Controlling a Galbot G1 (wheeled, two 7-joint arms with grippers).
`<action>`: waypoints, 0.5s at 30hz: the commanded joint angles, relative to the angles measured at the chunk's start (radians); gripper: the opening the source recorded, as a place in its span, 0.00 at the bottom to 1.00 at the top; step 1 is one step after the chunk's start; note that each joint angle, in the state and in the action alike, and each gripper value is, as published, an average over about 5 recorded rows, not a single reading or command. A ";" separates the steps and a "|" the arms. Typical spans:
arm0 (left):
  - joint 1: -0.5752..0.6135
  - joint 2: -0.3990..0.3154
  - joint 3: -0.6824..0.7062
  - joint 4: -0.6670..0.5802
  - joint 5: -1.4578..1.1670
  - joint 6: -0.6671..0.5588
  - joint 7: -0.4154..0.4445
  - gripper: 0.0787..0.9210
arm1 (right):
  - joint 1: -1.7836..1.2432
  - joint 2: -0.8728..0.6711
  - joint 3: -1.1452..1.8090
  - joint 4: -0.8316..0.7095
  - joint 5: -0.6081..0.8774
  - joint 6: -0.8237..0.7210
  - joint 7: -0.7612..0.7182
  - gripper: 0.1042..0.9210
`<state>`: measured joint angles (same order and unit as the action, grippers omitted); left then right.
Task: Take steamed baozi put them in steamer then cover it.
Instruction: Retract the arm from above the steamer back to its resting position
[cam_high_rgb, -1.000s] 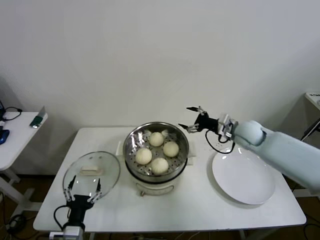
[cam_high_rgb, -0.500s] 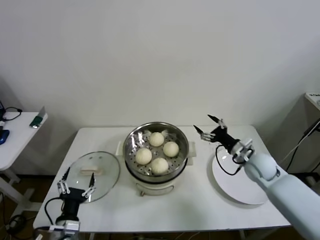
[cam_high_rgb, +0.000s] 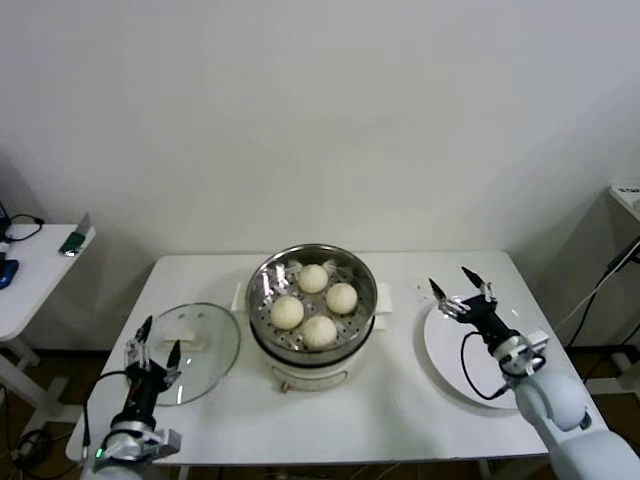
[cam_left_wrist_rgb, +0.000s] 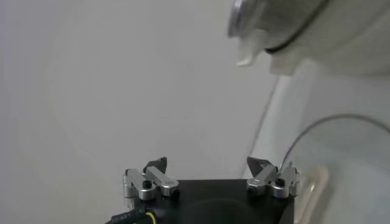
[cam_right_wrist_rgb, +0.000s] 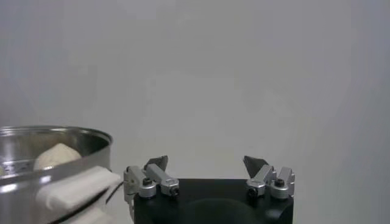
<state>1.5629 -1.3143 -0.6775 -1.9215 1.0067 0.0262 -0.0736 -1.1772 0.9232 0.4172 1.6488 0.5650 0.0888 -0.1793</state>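
Cover (cam_high_rgb: 184, 349) is what your next move turns on: it lies flat on the table (cam_high_rgb: 400, 420) to the left of the steamer (cam_high_rgb: 312, 305), rim close beside the steamer's white base, with its cream handle (cam_high_rgb: 186, 340) near the lid centre and the handle's long axis running roughly left-right.

All four baozi (cam_high_rgb: 313, 305) already sit on the perforated tray inside the steamer, so my read is that loading is done and only covering is left. The white plate (cam_high_rgb: 480, 360) on the right has nothing on it.

Left gripper (cam_high_rgb: 151, 352) is by far the nearer one. It hovers at the near-left rim of the cover, fingers spread wide and holding nothing. The handle lies just beyond it, far and slightly right. In the left wrist view the gripper (cam_left_wrist_rgb: 210, 173) shows the same wide gap, with the glass edge off to one side of it, not between the fingers. You'd need to advance toward the lid centre and bring the fingers across the handle's short width.

Right gripper (cam_high_rgb: 463, 294) hangs over the far-left part of the plate, fingers apart and empty, pointing away from you toward the wall. It is well apart from the cover, with the steamer between them. Leave it parked.
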 joint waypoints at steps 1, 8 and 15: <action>-0.087 0.052 0.026 0.187 0.362 -0.022 0.034 0.88 | -0.141 0.075 0.142 0.021 -0.050 -0.008 -0.004 0.88; -0.143 0.038 0.021 0.280 0.383 -0.053 0.036 0.88 | -0.130 0.058 0.112 0.008 -0.064 -0.014 0.002 0.88; -0.228 0.026 0.036 0.376 0.378 -0.066 -0.008 0.88 | -0.128 0.059 0.106 -0.009 -0.077 -0.008 0.001 0.88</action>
<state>1.4366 -1.2908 -0.6526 -1.6978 1.2972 -0.0188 -0.0593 -1.2731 0.9714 0.4999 1.6456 0.5093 0.0804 -0.1777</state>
